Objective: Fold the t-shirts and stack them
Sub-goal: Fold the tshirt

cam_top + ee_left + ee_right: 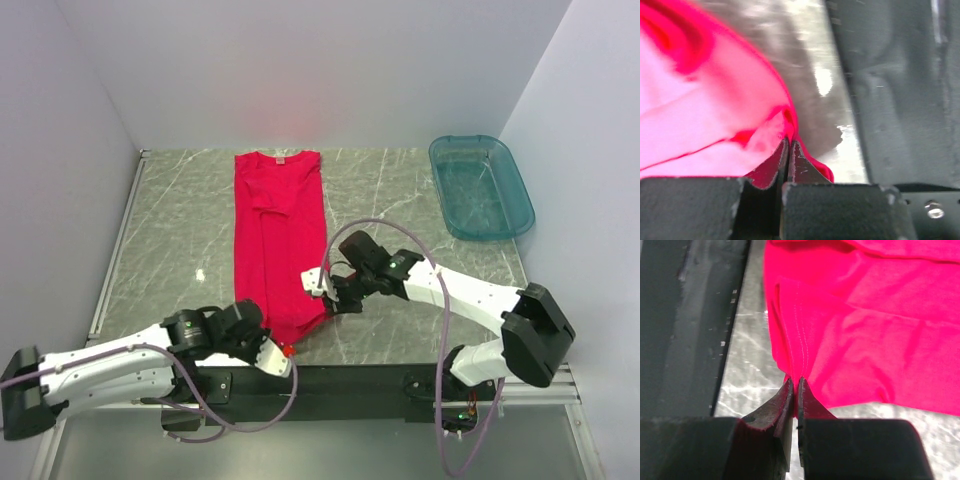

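Two hem corners of the red t-shirt (278, 235), which lies well left of the teal tub (478, 190), are pinched: our left gripper (789, 150) is clamped on one, our right gripper (795, 385) on the other. We judge it best to raise both together, level, keeping the hem taut toward the collar.

Soft matt red cloth t-shirt (275, 240) with a stitched hem, glossy grey marble-look table (400, 190) catching light, glossy see-through teal plastic tub (480, 190), smooth white arm shells (470, 293), right gripper (795, 387) with dark matt fingers and a grainy black body
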You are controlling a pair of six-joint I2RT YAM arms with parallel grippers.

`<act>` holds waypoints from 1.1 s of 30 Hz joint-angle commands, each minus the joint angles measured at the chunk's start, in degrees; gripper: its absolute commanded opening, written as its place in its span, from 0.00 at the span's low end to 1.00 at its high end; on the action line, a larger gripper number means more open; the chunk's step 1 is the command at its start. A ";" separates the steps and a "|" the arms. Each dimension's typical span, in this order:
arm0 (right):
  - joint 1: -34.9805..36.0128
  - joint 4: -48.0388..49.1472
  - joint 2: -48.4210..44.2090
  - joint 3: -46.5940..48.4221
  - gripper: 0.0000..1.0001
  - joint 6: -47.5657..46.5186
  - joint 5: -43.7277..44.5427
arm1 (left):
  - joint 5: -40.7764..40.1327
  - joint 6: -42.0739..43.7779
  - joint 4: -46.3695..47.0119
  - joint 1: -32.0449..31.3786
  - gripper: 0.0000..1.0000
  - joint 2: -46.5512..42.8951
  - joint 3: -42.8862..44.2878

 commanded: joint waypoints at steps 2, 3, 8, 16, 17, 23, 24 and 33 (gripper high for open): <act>-2.19 -4.88 4.01 5.80 0.00 -1.48 0.82 | 3.65 5.16 -1.55 6.95 0.00 -4.36 4.51; -2.63 -4.88 4.46 6.51 0.00 -1.31 0.64 | 4.09 6.47 -0.94 8.35 0.00 -3.93 5.13; -6.41 -5.93 10.86 14.41 0.00 0.62 1.17 | 8.75 10.61 7.40 20.57 0.00 -0.76 5.31; -12.21 -7.34 22.65 30.13 0.00 5.46 2.48 | 6.37 15.62 23.47 29.97 0.00 10.65 6.45; -12.48 -7.25 24.49 31.20 0.00 6.51 2.49 | 6.64 15.62 24.46 31.12 0.00 11.89 7.84; -13.09 -5.06 29.33 35.95 0.00 10.11 3.36 | 8.66 17.56 28.33 38.42 0.00 21.91 15.85; -13.27 -4.45 29.86 36.48 0.00 10.73 3.80 | 8.66 17.12 28.94 39.12 0.00 22.87 16.81; -16.17 -1.02 35.05 44.12 0.00 16.71 7.76 | 9.63 17.30 30.97 43.78 0.00 30.17 25.34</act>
